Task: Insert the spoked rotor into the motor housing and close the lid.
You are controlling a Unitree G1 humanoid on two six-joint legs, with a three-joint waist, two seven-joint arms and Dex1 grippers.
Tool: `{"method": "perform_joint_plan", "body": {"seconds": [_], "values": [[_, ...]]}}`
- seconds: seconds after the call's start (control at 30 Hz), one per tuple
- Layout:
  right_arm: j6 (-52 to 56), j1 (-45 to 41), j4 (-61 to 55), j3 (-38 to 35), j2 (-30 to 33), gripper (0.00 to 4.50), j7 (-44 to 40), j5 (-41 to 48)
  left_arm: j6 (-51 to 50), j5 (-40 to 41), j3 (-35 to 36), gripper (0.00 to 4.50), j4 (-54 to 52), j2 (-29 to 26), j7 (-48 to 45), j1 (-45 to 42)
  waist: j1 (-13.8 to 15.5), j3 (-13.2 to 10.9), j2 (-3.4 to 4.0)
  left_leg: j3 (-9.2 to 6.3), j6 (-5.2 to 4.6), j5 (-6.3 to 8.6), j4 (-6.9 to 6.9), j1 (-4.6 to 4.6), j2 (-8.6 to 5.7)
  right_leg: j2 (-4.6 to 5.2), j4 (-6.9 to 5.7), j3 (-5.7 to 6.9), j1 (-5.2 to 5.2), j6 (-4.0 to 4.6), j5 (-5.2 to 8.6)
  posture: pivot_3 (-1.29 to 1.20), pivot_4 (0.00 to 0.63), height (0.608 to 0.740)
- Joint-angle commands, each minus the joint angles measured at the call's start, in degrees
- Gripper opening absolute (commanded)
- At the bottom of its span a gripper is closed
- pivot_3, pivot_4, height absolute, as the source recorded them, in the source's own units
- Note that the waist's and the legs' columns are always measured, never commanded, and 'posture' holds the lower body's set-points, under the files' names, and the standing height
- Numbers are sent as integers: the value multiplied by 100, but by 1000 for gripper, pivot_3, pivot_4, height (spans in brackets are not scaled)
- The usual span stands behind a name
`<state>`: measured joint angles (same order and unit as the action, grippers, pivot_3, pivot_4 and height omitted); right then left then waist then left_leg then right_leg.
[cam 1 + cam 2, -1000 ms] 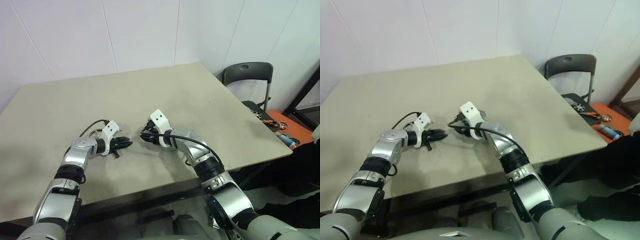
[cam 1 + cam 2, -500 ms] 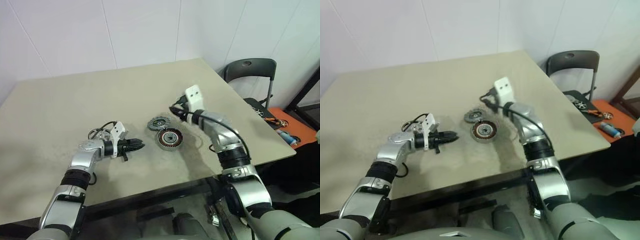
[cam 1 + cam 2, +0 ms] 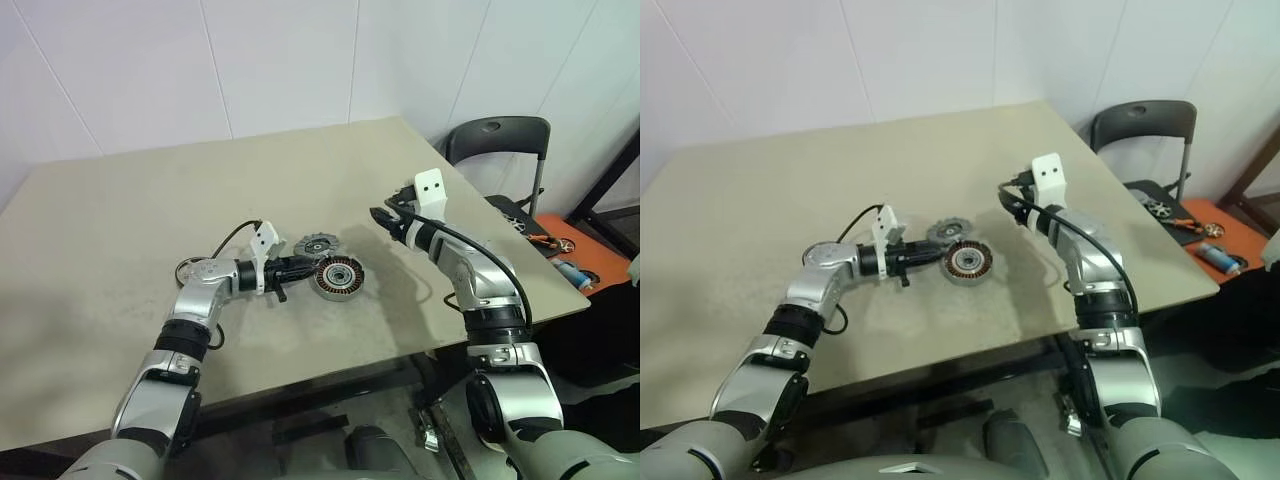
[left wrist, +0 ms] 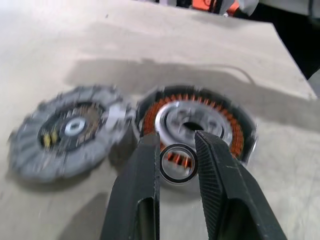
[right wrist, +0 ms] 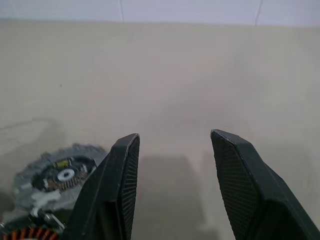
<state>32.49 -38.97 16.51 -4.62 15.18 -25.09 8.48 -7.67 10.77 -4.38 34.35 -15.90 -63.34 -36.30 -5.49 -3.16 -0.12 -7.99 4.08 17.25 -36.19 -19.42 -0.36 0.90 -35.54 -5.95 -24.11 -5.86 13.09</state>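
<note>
Motor housing [image 3: 338,277]: on the table [image 3: 120,230], nearer its front edge, lying flat with its open face up, copper windings ringing a silver centre.

Lid [image 3: 317,245]: flat on the table, touching the housing on its far side.

Left gripper [image 4: 176,145]: fingers closed on a small black ring [image 4: 178,163], held just over the housing's left rim.

Right gripper [image 5: 172,142]: jaws spread wide, empty, raised above the table towards its right edge.
</note>
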Motion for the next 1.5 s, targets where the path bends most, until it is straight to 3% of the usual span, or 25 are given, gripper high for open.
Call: {"method": "perform_joint_plan", "body": {"seconds": [0.03,0.3,0.6,1.43,1.5], "values": [[-10,-18,-331,42,-21,2372,94,43,127,192,85,690,-35,88,-92,-208,5,0,0,0,0,0,0,0,0,0,0,0,0,0,0,0,0,740],[-19,115,-393,113,-51,2372,226,29,1244,-406,-174,690,1002,566,567,-478,15,0,0,0,0,0,-4,0,-1,0,-1,0,2,0,-1,0,0,740],[11,239,-510,217,-41,2372,291,8,1583,-637,-311,690,1543,1017,810,-658,16,1,0,0,0,0,-8,6,-3,1,-2,-1,11,-1,-1,0,0,740],[31,325,-511,229,-26,2372,429,-8,1357,-631,-415,690,1506,905,375,-407,7,2,1,0,-1,0,-13,18,-3,-1,-8,-1,26,-1,-1,0,0,740],[29,341,-515,223,-28,2372,438,-8,1300,-604,-382,1416,1518,891,338,-425,8,2,1,-1,-1,0,-13,28,-3,-1,-7,-1,36,-2,-1,0,0,740]]}}
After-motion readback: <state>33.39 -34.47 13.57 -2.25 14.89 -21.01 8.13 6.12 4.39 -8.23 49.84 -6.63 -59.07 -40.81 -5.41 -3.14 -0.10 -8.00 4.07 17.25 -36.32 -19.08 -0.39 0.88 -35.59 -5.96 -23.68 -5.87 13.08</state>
